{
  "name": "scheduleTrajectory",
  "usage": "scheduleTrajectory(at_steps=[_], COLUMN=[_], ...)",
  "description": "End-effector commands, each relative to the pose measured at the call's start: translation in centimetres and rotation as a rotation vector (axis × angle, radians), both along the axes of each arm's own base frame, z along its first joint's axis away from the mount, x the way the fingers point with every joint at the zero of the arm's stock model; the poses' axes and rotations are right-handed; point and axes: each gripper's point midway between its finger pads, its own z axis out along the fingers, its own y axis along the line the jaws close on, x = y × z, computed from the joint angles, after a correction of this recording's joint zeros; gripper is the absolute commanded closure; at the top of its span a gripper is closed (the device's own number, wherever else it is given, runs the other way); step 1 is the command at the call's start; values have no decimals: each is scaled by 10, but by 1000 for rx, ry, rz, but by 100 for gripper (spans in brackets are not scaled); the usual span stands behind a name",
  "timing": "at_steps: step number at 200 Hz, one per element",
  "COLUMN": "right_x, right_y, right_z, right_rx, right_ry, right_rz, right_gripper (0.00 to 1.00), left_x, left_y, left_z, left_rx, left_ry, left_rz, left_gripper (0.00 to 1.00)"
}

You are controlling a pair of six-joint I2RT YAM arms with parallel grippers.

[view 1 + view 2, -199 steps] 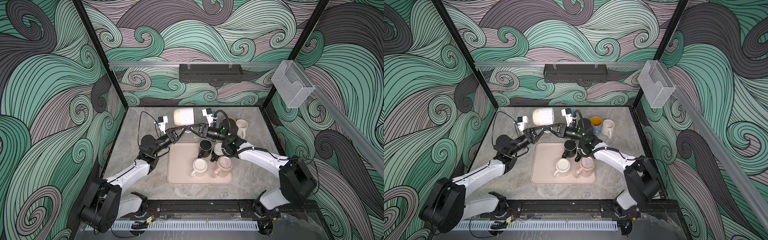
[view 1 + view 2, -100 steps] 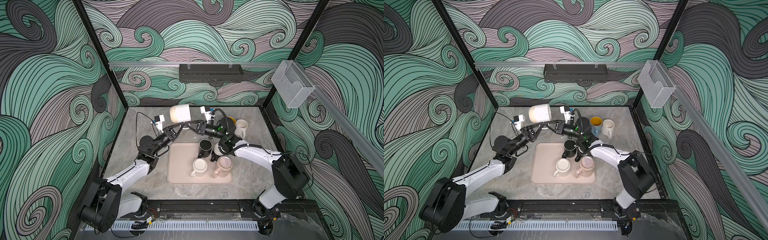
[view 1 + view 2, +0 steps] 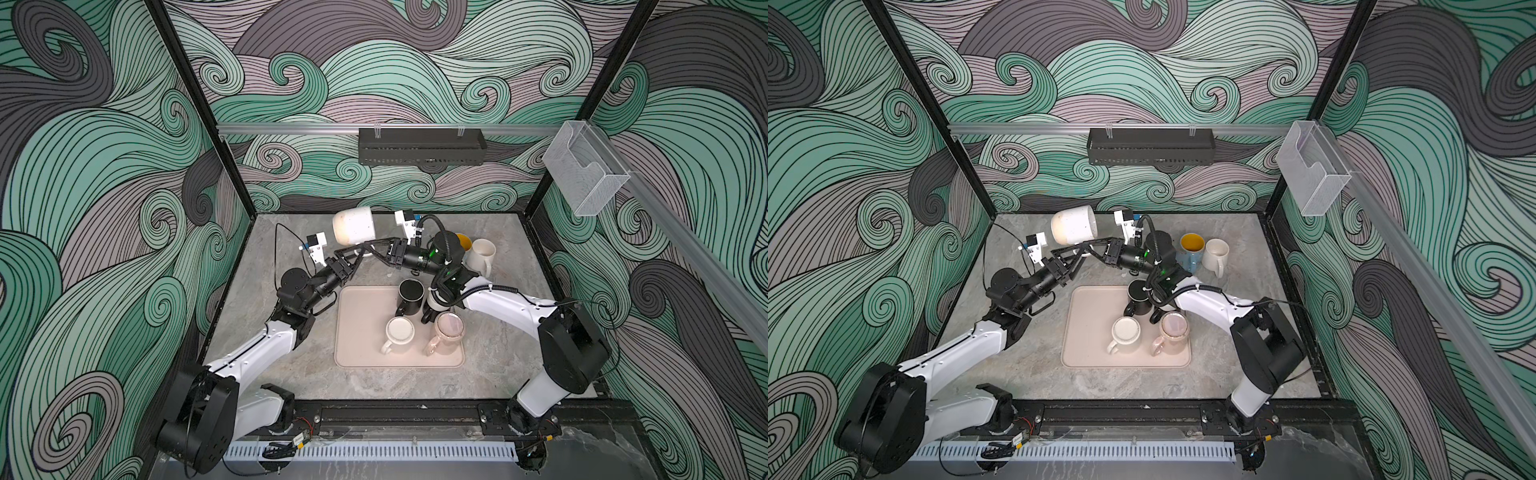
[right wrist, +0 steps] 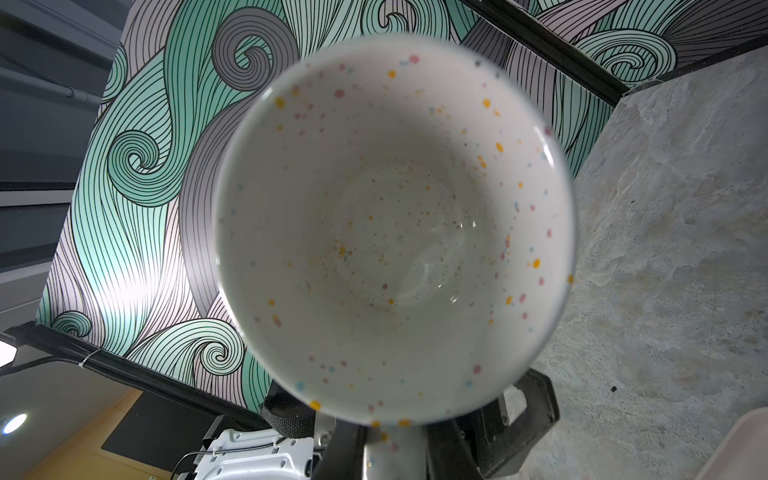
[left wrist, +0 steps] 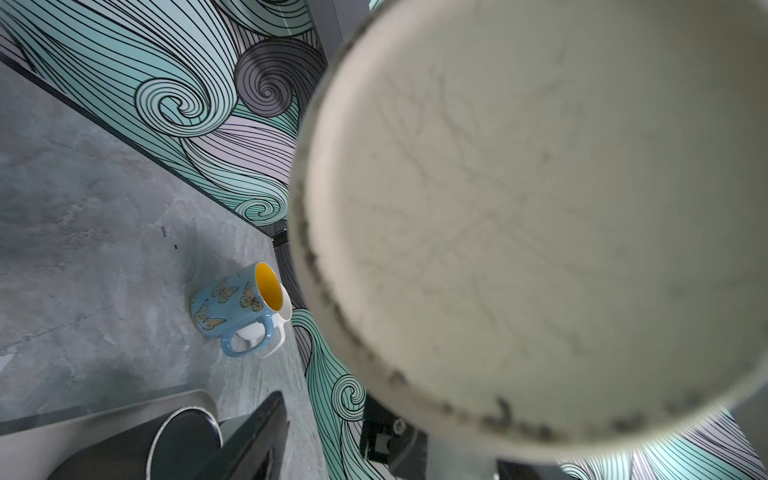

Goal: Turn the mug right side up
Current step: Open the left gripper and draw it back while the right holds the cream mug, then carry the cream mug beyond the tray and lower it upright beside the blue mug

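The mug [image 3: 354, 225] [image 3: 1074, 226], white with coloured speckles, hangs on its side above the back of the table in both top views. Its base [image 5: 519, 228] faces the left wrist camera and its mouth [image 4: 395, 232] the right wrist camera. My right gripper [image 3: 371, 248] [image 4: 395, 453] is shut on the mug's handle under the body. My left gripper [image 3: 362, 250] [image 3: 1081, 251] stands open just below the mug. One of its fingers [image 5: 257, 436] shows clear of the base, and its fingers [image 4: 536, 411] flank the right gripper without touching the mug.
A beige tray [image 3: 357, 328] holds an upright black mug [image 3: 410, 291], a cream mug [image 3: 399, 332] and a pink mug [image 3: 448, 326]. Behind the right arm stand a blue butterfly mug [image 3: 1192, 245] and a white mug [image 3: 1216, 251]. The back wall is close behind the held mug.
My right gripper closed on the handle, then my left gripper opened and let go of the mug. The mug shifted left and towards the back wall.
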Motion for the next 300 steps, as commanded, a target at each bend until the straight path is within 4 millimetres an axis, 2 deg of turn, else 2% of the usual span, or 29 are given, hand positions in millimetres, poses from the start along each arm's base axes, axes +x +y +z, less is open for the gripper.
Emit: scheduleTrajectory(at_steps=[1,28,79,101,120,128,146,180,211,243,300], right_x=[2,13,38,49,55,57,65,85,99,114,135], right_y=[-4,-9,-34,-45,-55,-61,-78,-123,-151,-164,-177], right_z=[41,37,14,-2,-12,-19,-22,-34,-42,-58,-96], right_rx=[72,57,-104,-221,-331,-410,-575,-890,-1089,-1185,-1250], right_ry=[-88,-75,-27,-1,-4,0,-61,-114,-169,-172,-101], right_rz=[-52,-78,-168,-196,-221,-244,-328,-499,-587,-601,-583], right_gripper=[100,100,100,100,100,100,100,100,100,100,100], left_x=[-24,-27,-38,-40,-38,-38,-41,-38,-34,-34,-33], left_y=[-8,10,61,75,87,85,74,64,55,42,37], left_z=[22,14,-1,-1,-12,-17,-31,-48,-57,-69,-83], left_rx=[101,174,490,573,652,713,820,818,812,798,803], left_ry=[-112,-99,-48,-35,64,76,91,95,100,112,143], left_rz=[-62,29,269,328,364,332,221,166,126,52,27], left_gripper=[15,2,2,1,1,1,1,2,5,7,7])
